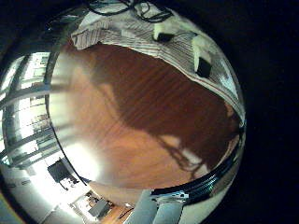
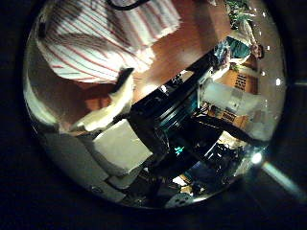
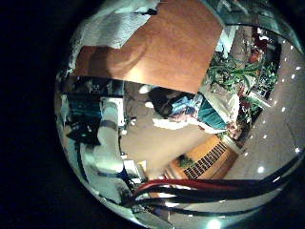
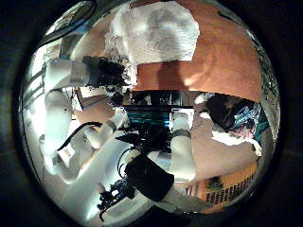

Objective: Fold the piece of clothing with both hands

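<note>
A striped garment point(image 2: 101, 38) lies spread on the wooden tabletop point(image 1: 140, 112), light, limp cloth that should crease readily; its edges and corners look the likeliest places to pinch. The left little-finger view shows the left robot hand point(image 1: 182, 47), fingers relaxed and holding nothing, above the cloth; the right thumb and right little-finger views show the other arm. The right robot hand's fingers cannot be made out.

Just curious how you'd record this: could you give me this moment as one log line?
garment: striped, lying on table | left hand: close by garment, grasp unclear | right hand: farther back, grasp unclear
</note>
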You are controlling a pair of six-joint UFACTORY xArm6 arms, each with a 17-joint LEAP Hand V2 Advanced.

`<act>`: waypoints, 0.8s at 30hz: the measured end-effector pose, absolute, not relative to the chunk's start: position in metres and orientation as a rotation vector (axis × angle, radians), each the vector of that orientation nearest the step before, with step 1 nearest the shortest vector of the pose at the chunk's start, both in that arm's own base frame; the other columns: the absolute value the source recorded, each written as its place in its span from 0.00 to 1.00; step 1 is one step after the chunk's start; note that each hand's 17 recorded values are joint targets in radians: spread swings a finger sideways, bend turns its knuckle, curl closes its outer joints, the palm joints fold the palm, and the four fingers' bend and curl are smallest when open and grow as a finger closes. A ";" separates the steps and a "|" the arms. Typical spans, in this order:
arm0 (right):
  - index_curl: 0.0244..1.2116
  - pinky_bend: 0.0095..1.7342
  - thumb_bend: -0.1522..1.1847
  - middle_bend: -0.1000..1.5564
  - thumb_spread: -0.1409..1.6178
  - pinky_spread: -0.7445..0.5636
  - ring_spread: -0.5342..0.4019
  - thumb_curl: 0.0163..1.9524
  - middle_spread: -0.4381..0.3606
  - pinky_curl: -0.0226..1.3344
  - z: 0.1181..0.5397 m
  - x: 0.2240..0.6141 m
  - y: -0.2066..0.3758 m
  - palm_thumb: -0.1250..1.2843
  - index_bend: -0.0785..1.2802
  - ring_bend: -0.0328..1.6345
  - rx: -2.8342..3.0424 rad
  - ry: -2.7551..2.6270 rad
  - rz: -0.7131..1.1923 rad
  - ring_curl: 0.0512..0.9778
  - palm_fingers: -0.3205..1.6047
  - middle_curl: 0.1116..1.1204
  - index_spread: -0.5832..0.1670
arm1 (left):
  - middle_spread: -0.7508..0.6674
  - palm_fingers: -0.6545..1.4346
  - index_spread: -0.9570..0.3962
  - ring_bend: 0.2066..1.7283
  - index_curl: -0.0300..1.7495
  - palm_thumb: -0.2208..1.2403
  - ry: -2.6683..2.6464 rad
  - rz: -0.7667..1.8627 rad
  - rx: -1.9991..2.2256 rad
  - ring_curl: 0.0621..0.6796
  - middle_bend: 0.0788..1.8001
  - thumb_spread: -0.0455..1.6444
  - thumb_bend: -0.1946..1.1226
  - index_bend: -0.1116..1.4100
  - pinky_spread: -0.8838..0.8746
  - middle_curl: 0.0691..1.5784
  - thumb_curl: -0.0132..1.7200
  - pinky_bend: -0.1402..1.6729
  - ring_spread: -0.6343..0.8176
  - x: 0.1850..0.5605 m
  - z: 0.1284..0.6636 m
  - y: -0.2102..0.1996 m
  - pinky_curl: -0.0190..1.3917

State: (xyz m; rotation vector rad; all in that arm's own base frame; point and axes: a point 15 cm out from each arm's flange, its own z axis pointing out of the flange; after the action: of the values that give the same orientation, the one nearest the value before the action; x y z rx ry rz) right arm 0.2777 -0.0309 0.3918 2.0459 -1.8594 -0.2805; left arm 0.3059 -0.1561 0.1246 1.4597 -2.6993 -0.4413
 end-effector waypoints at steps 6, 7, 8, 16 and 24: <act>0.22 0.33 0.10 0.18 0.81 0.82 0.67 0.10 0.54 0.18 0.391 0.275 -0.031 0.27 0.18 0.38 2.046 -1.860 -0.280 0.20 0.26 0.25 0.32 | 0.35 0.75 0.57 0.68 0.22 0.65 -2.704 -0.452 1.471 0.55 0.38 0.62 0.16 0.21 0.25 0.43 0.23 0.63 0.16 0.314 0.127 -0.156 0.41; 0.23 0.33 0.10 0.18 0.81 0.82 0.67 0.10 0.54 0.18 0.391 0.275 -0.031 0.28 0.18 0.38 2.046 -1.859 -0.281 0.20 0.26 0.25 0.32 | 0.33 0.79 0.55 0.69 0.23 0.67 -2.712 -0.439 1.471 0.57 0.39 0.62 0.16 0.23 0.23 0.44 0.24 0.66 0.14 0.317 0.128 -0.156 0.42; 0.23 0.33 0.10 0.18 0.81 0.82 0.66 0.10 0.54 0.18 0.390 0.275 -0.031 0.28 0.18 0.37 2.045 -1.858 -0.283 0.20 0.26 0.25 0.32 | 0.31 0.80 0.53 0.70 0.25 0.68 -2.724 -0.423 1.464 0.59 0.39 0.63 0.16 0.25 0.22 0.46 0.24 0.68 0.13 0.320 0.129 -0.157 0.44; 0.23 0.31 0.11 0.19 0.82 0.82 0.64 0.10 0.52 0.17 0.371 0.270 -0.030 0.30 0.18 0.38 2.023 -1.828 -0.325 0.21 0.28 0.25 0.32 | 0.21 0.83 0.37 0.75 0.36 0.72 -2.722 -0.345 1.445 0.69 0.44 0.65 0.14 0.38 0.18 0.57 0.27 0.74 0.12 0.344 0.156 -0.164 0.48; 0.22 0.31 0.11 0.21 0.82 0.81 0.58 0.11 0.50 0.17 0.321 0.265 -0.021 0.34 0.17 0.42 2.018 -1.751 -0.370 0.22 0.30 0.26 0.32 | 0.14 0.81 0.27 0.77 0.46 0.73 -2.612 -0.312 1.404 0.73 0.45 0.66 0.14 0.40 0.17 0.63 0.29 0.77 0.12 0.362 0.197 -0.180 0.49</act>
State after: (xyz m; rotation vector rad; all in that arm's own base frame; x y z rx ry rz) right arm 0.2648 -0.0214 0.3207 2.0177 -1.7511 -0.3699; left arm 0.3617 -0.1798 0.1974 1.4041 -2.6116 -0.3122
